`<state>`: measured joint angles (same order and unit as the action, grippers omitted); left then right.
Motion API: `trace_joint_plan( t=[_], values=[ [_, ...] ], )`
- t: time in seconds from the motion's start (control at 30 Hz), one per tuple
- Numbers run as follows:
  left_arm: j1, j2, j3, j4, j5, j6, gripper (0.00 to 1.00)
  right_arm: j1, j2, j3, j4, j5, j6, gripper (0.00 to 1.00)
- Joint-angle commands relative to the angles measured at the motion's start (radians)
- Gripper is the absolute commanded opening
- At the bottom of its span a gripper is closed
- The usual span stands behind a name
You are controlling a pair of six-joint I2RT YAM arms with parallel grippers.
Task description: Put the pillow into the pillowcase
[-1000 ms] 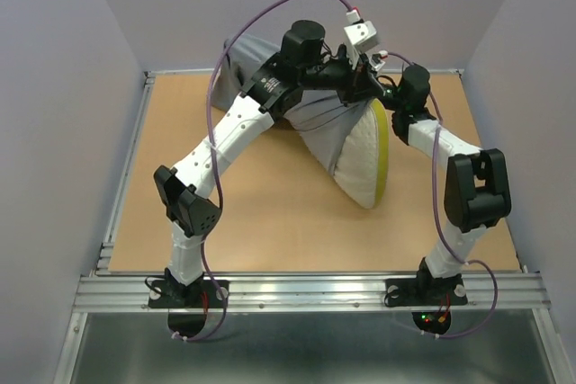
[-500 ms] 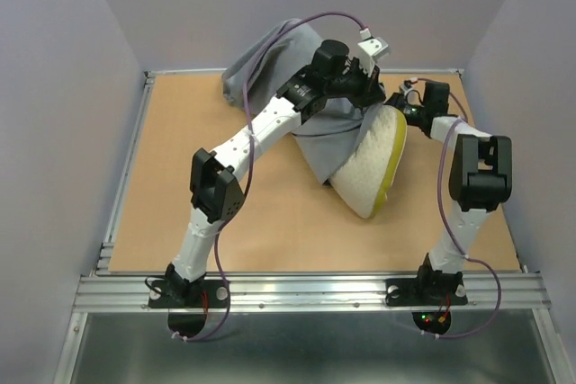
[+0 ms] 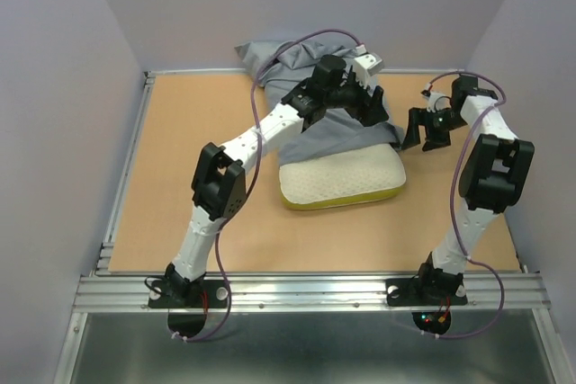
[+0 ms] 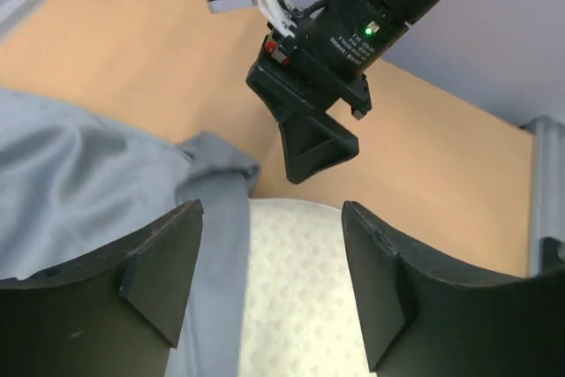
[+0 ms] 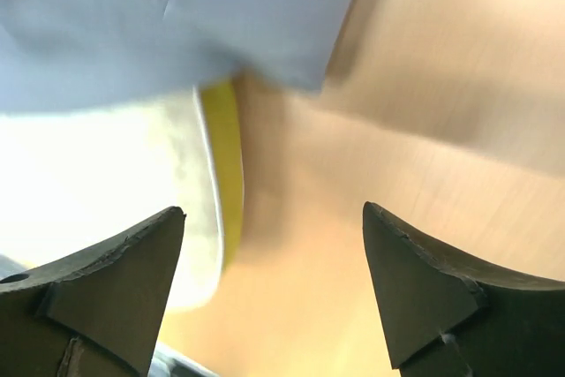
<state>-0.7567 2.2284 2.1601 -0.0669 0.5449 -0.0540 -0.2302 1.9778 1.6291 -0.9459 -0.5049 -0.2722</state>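
pillow point(image 3: 342, 182): flat mid-frame, far end covered by pillowcase point(image 3: 333, 128)
left gripper point(image 4: 269, 218): fingers apart, empty, over pillowcase edge, likely to regrip
right gripper point(image 3: 425, 129): fingers apart, empty, frame right

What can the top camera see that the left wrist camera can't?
Only the top camera shows both whole arms and the yellow band along the pillow. Both cameras show a green light lit above the right gripper. Both show the grey pillowcase covering part of the pillow, the right gripper and the table.
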Motion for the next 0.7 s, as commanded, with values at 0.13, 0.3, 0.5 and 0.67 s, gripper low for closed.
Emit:
trace_joint_plan(
  t=[0.13, 0.3, 0.5, 0.67],
  values=[
    [0.19, -0.295, -0.218, 0.069, -0.06, -0.041, 0.98, -0.008, -0.114, -0.018, -0.24, 0.006, -0.257, 0.86],
    [0.309, -0.201, -0.165, -0.211, -0.268, 0.175, 0.98, 0.0, -0.155, -0.098, -0.307, -0.145, -0.193, 0.95],
    [0.33, -0.111, -0.265, -0.294, -0.277, 0.313, 0.76, 0.032, -0.114, -0.176, -0.271, -0.098, -0.127, 0.95],
    [0.287, -0.069, -0.302, -0.346, -0.241, 0.416, 0.46, 0.042, -0.054, -0.221, -0.199, -0.09, -0.102, 0.7]
  ],
)
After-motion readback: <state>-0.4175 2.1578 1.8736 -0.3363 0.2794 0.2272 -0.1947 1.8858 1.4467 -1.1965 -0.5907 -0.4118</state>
